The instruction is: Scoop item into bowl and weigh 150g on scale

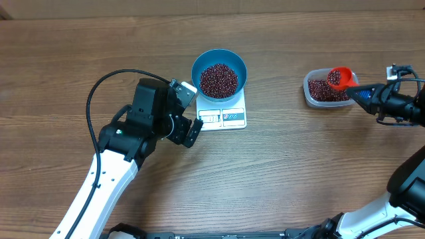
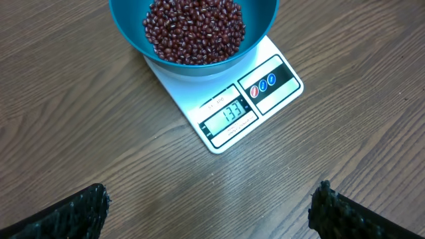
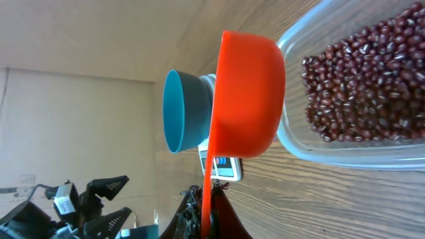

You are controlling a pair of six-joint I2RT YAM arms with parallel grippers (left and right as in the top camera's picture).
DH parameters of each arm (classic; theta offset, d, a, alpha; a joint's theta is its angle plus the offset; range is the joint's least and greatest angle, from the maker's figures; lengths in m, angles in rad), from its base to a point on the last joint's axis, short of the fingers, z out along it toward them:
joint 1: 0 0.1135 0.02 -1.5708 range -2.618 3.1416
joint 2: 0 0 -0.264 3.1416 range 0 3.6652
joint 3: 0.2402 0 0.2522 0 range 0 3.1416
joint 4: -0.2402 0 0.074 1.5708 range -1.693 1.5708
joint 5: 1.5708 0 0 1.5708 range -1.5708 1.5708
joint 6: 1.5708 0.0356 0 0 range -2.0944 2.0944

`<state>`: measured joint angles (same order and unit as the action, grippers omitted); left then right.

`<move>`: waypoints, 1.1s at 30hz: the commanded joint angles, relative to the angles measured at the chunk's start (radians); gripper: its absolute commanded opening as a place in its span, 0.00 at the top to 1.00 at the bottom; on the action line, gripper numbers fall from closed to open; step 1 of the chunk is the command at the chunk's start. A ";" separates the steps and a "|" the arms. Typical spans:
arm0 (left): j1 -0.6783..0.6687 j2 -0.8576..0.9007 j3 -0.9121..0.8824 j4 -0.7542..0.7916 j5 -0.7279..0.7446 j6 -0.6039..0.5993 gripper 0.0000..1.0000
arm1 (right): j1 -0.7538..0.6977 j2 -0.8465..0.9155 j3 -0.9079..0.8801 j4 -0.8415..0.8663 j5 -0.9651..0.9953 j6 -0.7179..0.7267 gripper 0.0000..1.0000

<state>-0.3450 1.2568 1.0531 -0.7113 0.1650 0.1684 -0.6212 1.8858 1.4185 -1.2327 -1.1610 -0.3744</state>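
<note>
1. From overhead we see the round, deep, bright blue bowl [image 1: 199, 65] standing on the small flat white rectangular scale [image 1: 222, 118]. It holds a heap of small dark red-brown beans [image 1: 218, 79]. The left pincer [image 1: 191, 111] sits just beside the scale's display end, well above the brown wood-grain worktop [image 1: 279, 172]. It is spread wide and pinches nothing. Well apart from the bowl, the right pincer [image 1: 362, 94] is pressed together on the handle of a round orange plastic scoop [image 1: 340, 78]. The scoop carries some beans and hangs over a clear rounded plastic tub [image 1: 309, 91] that holds more of them.

2. In the left wrist view, the ridged black fingertips [image 2: 73, 212] show in the two bottom corners with bare worktop between them. The scale lies ahead of them, apart, and its display reads 133. The bean-filled bowl rests on the platform beyond the display.

3. In the right wrist view, the scoop's handle runs down into the clamped pincer at the bottom edge. The scoop's cup is at the tub's rim, though we cannot tell whether they touch. The blue bowl and the scale stand far beyond the scoop.
</note>
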 commanded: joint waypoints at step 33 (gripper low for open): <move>0.004 -0.008 -0.003 0.002 0.011 0.019 0.00 | 0.739 -0.012 0.207 0.527 0.111 0.617 0.96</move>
<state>-0.3450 1.2568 1.0531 -0.7109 0.1650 0.1684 0.0761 1.8858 1.5917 -0.7525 -1.0752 0.1116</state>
